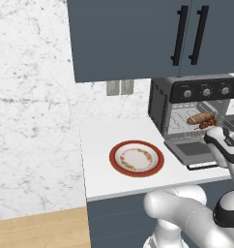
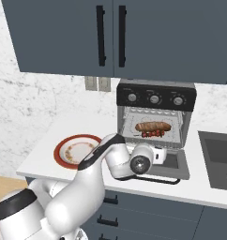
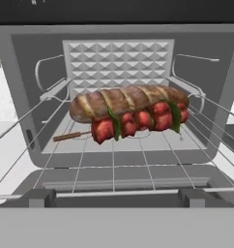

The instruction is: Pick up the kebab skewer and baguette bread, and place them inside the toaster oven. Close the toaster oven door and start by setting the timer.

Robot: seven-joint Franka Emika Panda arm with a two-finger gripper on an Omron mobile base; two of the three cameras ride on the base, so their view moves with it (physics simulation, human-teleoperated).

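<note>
The toaster oven [image 1: 160, 104] [image 2: 155, 90] stands on the counter with its door [image 1: 191, 150] [image 2: 180, 165] dropped flat open. On its wire rack lies the golden-brown baguette bread [image 1: 200, 117] [image 2: 153, 126] [image 3: 124, 100]. The kebab skewer [image 1: 207, 125] [image 2: 152, 134] [image 3: 138, 121], with red chunks and green bits, rests against the bread's front side, its stick end pointing left in the hand view. My gripper [image 1: 212, 131] [image 2: 163, 153] hovers over the open door just outside the oven mouth, facing in, open and holding nothing.
A red-rimmed plate [image 1: 136, 158] [image 2: 73, 151] sits bare on the white counter left of the oven. A sink [image 2: 221, 157] lies to the oven's right. Dark wall cabinets [image 1: 138, 34] hang overhead. Three silver knobs [image 2: 154, 99] line the oven's top panel.
</note>
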